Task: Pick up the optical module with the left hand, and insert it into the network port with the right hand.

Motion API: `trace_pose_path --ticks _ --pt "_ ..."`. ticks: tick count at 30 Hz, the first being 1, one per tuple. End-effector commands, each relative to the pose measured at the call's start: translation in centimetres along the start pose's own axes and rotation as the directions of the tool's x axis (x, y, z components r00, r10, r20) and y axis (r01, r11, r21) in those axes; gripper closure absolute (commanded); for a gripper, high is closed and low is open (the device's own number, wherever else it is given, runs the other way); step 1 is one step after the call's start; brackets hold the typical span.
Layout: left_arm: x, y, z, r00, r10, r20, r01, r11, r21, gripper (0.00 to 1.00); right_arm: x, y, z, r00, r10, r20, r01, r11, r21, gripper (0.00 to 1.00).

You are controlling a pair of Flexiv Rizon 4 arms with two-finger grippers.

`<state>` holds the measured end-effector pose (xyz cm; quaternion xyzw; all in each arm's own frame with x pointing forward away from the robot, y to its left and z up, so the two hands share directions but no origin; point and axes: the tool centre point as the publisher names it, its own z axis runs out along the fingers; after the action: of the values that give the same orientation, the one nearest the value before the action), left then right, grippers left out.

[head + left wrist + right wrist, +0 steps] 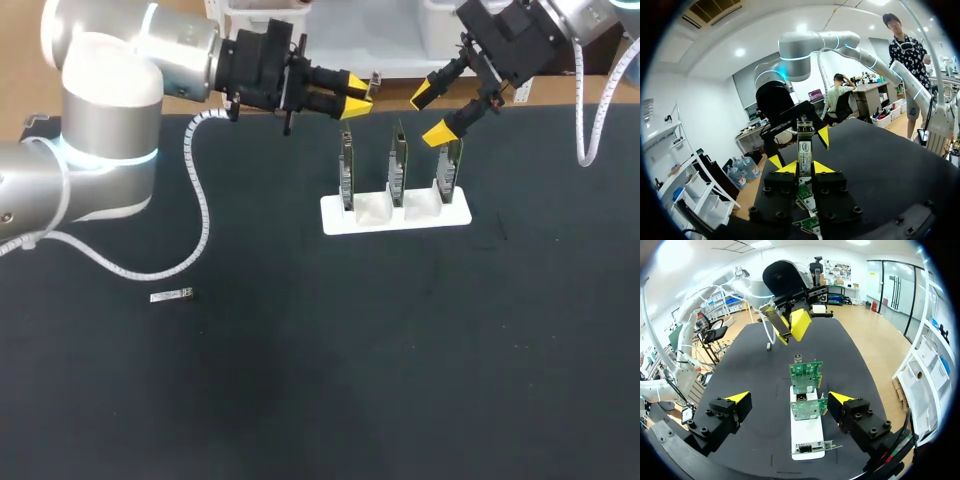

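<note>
My left gripper (362, 95) hangs above the table's far edge, shut on a slim metal optical module (372, 84). In the left wrist view the module (804, 150) stands upright between the yellow tips of the gripper (805, 168). My right gripper (432, 113) is wide open just to the right of it, above the right-hand card (448, 170), with nothing between its fingers. A white stand (335, 220) holds three upright green network cards; in the right wrist view the cards (806, 376) lie below and ahead of the open gripper (789, 399), and the left gripper (792, 325) faces it from beyond them.
A second small module (172, 295) lies flat on the black table at the left, also seen as the spare module (768, 346) beyond the cards. The left arm's white cable (200, 200) hangs down over the table's left part.
</note>
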<state>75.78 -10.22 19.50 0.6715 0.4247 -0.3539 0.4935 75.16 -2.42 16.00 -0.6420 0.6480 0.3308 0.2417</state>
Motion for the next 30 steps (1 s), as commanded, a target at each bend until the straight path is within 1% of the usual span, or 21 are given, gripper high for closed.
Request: trace_pose_path --ticks 1,2,3,4,7,11,15,19,23,28,30 --pt "0.2 0.5 0.2 1.0 0.0 0.0 0.0 1.0 0.018 1.0 0.0 0.2 0.0 1.0 0.0 0.0 0.0 1.0 0.005 0.0" --pt "0.2 0.5 0.2 1.0 0.0 0.0 0.0 1.0 0.018 1.0 0.0 0.2 0.0 1.0 0.0 0.0 0.0 1.0 0.005 0.0" --pt "0.4 0.6 -0.1 1.0 -0.024 0.011 0.024 1.0 -0.001 1.0 0.0 0.2 0.0 1.0 0.0 0.0 0.0 1.0 0.005 0.0" --pt "0.4 0.7 -0.2 0.998 0.011 0.056 -0.01 1.0 -0.013 1.0 0.0 0.2 0.0 1.0 0.0 0.0 0.0 1.0 0.005 0.0" --pt "0.1 0.8 0.3 0.997 0.001 0.079 0.0 1.0 -0.008 1.0 0.0 0.2 0.0 1.0 0.0 0.0 0.0 1.0 0.005 0.0" --pt "0.1 0.1 1.3 0.989 -0.027 0.143 0.03 0.999 -0.018 1.0 0.0 0.2 0.0 1.0 0.0 0.0 0.0 1.0 0.005 0.0" --pt "-0.3 -0.6 2.0 0.985 -0.073 0.154 0.072 0.997 0.01 1.0 0.0 0.2 0.0 1.0 0.0 0.0 0.0 1.0 0.005 0.0" --pt "-1.0 -1.3 2.3 0.983 -0.086 0.16 0.086 0.996 0.013 1.0 0.0 0.2 0.0 1.0 0.0 0.0 0.0 1.0 0.005 0.0" --pt "-1.7 -1.4 2.4 0.982 -0.105 0.155 0.102 0.994 0.026 1.0 0.0 0.2 0.0 1.0 0.0 0.0 0.0 1.0 0.005 0.0" --pt "-1.9 -1.6 3.0 0.977 -0.127 0.172 0.122 0.992 0.038 1.0 0.0 0.2 0.0 1.0 0.0 0.0 0.0 1.0 0.005 0.0" --pt "-2.0 -1.7 3.2 0.973 -0.154 0.174 0.148 0.988 0.048 1.0 0.0 0.2 0.0 1.0 0.0 0.0 0.0 1.0 0.005 0.0"
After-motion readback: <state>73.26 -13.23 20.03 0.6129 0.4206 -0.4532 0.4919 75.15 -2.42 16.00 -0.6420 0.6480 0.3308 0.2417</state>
